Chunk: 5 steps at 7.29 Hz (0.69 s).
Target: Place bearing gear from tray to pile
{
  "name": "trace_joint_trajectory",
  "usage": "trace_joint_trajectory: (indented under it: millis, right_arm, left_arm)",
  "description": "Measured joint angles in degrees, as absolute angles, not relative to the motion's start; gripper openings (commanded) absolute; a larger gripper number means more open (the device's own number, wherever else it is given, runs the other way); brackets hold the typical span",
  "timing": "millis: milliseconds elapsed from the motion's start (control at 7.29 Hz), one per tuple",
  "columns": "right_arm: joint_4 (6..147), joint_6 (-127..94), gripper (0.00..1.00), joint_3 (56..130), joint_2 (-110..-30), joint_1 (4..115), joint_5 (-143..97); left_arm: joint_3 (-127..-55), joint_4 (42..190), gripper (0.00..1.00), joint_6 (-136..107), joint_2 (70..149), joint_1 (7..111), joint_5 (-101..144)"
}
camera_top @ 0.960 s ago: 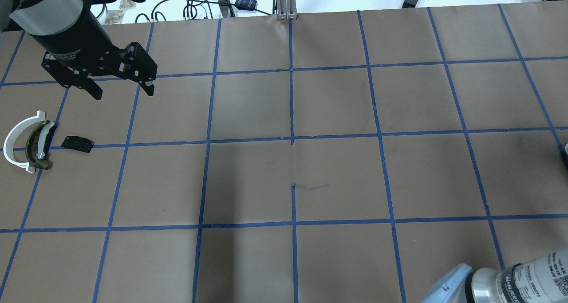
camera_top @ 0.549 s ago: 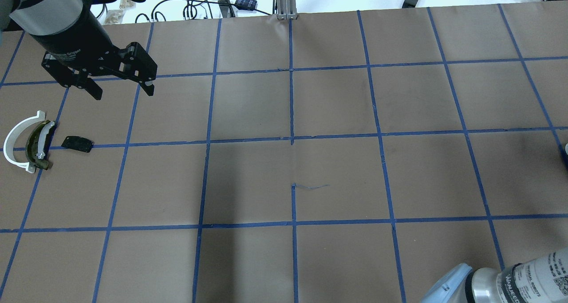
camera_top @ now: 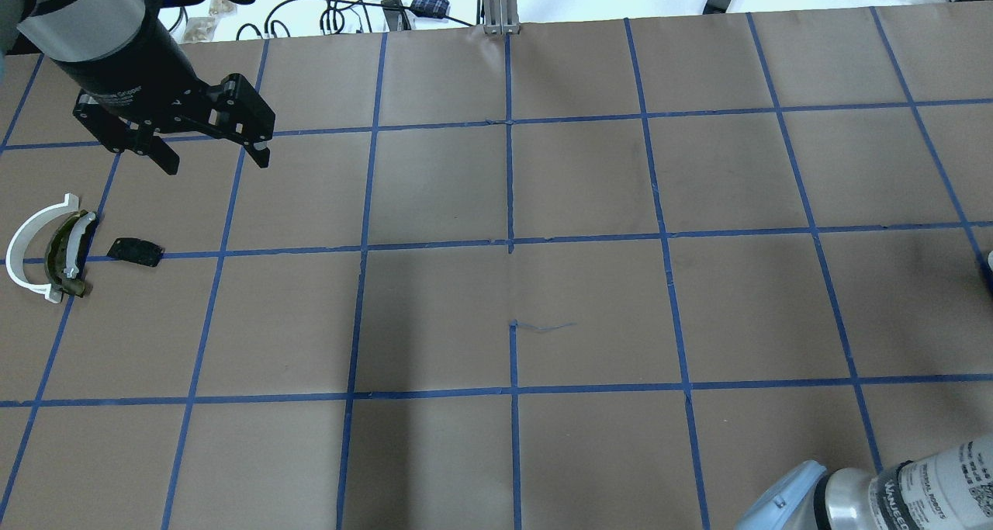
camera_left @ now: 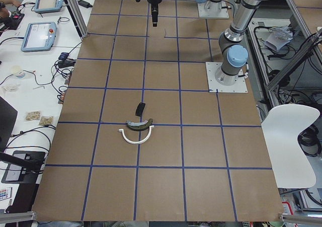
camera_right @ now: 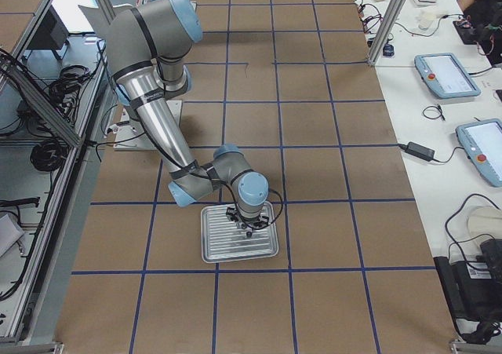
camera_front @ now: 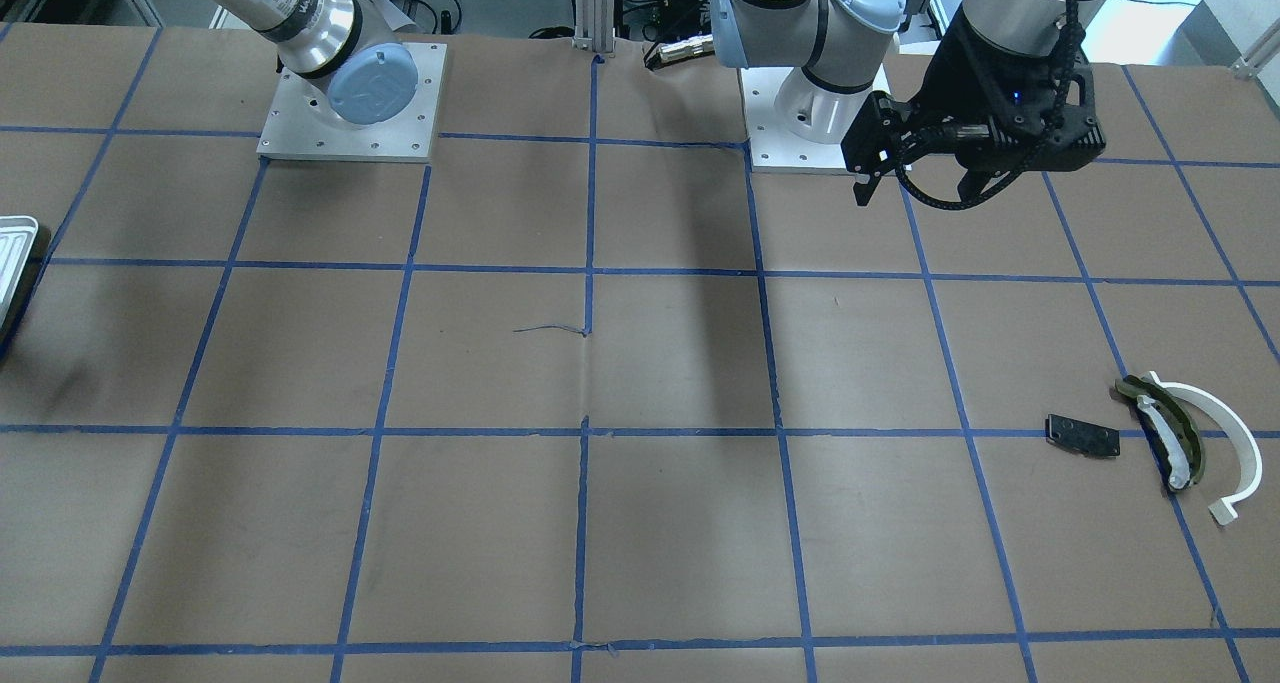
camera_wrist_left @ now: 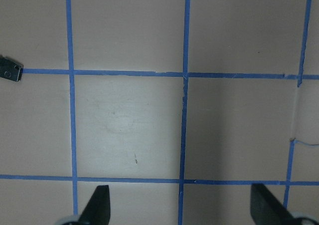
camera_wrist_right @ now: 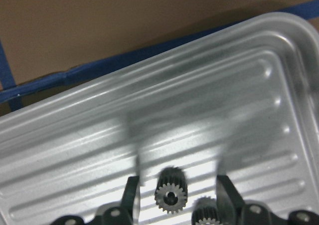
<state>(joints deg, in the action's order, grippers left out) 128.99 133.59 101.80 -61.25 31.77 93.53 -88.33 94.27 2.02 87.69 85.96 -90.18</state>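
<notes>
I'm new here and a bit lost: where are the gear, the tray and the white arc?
gear (camera_wrist_right: 171,194): right wrist view, its toothed face.
tray (camera_right: 220,248): exterior right view, its bare floor.
white arc (camera_front: 1240,431): front-facing view, middle of its curve.

The table (camera_top: 589,313) is brown, gridded with blue tape lines (camera_top: 510,181). The tray (camera_wrist_right: 199,105) is silvery with parallel ridges. The bearing gear (camera_wrist_right: 170,195) is dark grey. The pile (camera_front: 1165,433) has a white arc (camera_top: 17,254), a dark olive piece (camera_top: 53,260) padded in white, and a black plate (camera_top: 135,251). The left gripper (camera_top: 216,164) and right gripper (camera_wrist_right: 177,186) are black.
</notes>
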Motion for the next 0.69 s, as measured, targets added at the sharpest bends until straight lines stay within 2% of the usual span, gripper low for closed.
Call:
trace_joint_trajectory:
  millis: [274,686]
  right_arm:
    - [128.95,133.48,0.29,101.95,-61.19,31.24,93.44]
    - [128.71,132.71,0.24,101.97,-61.42,31.03,93.45]
  left_arm:
    - [-88.33,94.25,1.0,2.02,87.71,85.96,-90.18]
    - [-88.33,94.22,1.0,2.02,87.71,85.96,-90.18]
